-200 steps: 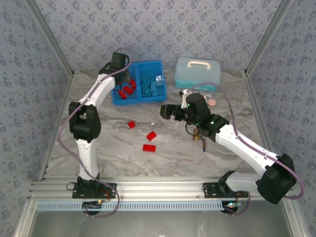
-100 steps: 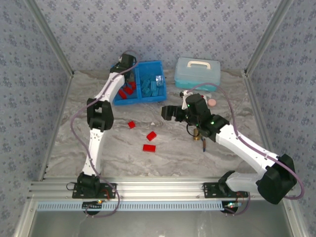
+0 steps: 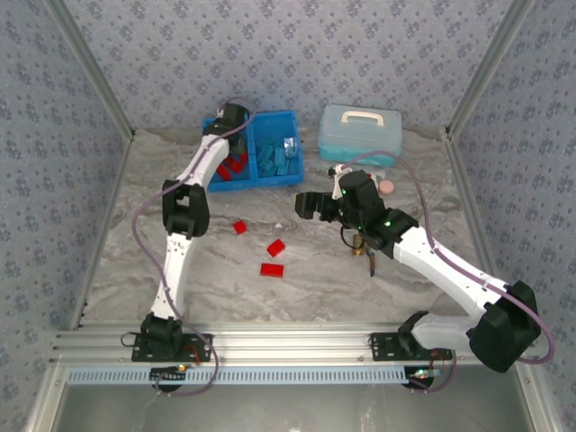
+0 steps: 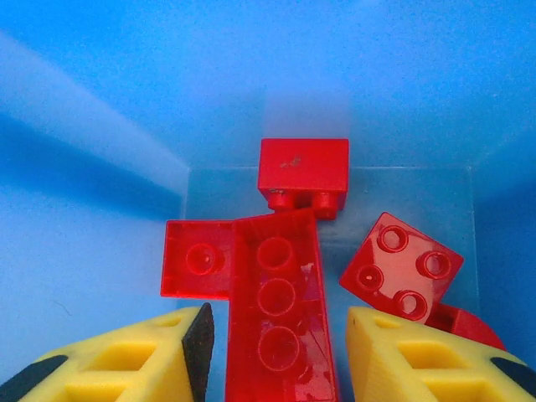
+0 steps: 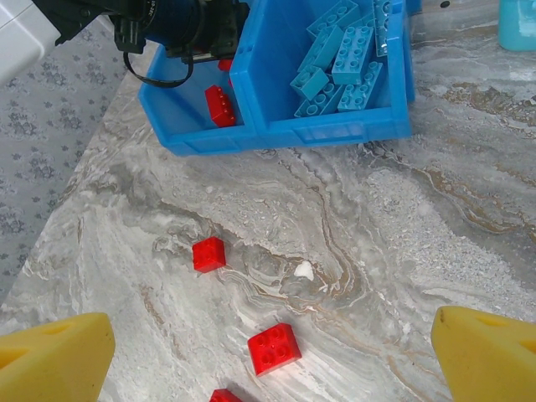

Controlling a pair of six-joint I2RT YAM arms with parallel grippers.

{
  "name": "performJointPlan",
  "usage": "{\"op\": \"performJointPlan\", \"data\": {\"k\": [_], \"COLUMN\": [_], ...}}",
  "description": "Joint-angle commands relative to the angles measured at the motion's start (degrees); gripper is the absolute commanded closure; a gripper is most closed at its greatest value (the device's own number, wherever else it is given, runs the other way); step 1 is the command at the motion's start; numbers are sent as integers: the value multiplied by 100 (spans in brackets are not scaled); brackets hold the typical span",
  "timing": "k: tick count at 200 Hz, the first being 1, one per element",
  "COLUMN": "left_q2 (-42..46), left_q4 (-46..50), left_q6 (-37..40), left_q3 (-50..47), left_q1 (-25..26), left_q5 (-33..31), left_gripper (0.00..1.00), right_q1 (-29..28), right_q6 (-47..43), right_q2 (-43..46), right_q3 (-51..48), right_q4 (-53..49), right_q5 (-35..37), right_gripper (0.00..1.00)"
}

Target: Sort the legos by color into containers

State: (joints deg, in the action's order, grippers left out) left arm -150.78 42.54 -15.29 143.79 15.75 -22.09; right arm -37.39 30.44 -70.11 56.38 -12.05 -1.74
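Three red legos loose on marble table, near one blue tray.

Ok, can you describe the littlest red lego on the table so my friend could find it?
Find the bright blue tray at the far side of the marble table. Of three red legos loose in front of it, the littlest red lego is nearest the tray and farthest left. It is squarish, smaller than the two bigger red legos.

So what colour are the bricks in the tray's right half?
Light blue bricks, clearest in right wrist view.
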Motion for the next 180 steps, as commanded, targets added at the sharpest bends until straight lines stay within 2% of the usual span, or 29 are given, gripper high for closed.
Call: {"op": "performJointPlan", "data": {"k": [1,31,52,94,138,157,180], "left_q2": [300,897,1634,3633,5739,6325,6608], "left_q4": [233,411,320,-507,-1091,-1265,-1281], "left_q6": [-117,-237,-271,-413,-1382,-1925,-2502], "left_q3": [200,96,-495,-2997,-5857,-6947,-7745], "left_q1": [-37,27,135,415,580,727,840], "left_q5": [59,370,531,748,865,856,840], "left_gripper": [52,52,52,52,52,51,47], "right_q1": [22,28,23,21,4,12,19], "right_q6": [-16,20,45,76,154,151,149], "right_q2": [96,94,94,111,129,95,30], "right_q3": [92,93,96,74,13,8,32], "right_q4": [-96,-91,-87,-104,-14,43,93], "right_q5": [46,42,27,12,9,-2,-58], "right_gripper": [0,0,0,0,0,0,0]}}
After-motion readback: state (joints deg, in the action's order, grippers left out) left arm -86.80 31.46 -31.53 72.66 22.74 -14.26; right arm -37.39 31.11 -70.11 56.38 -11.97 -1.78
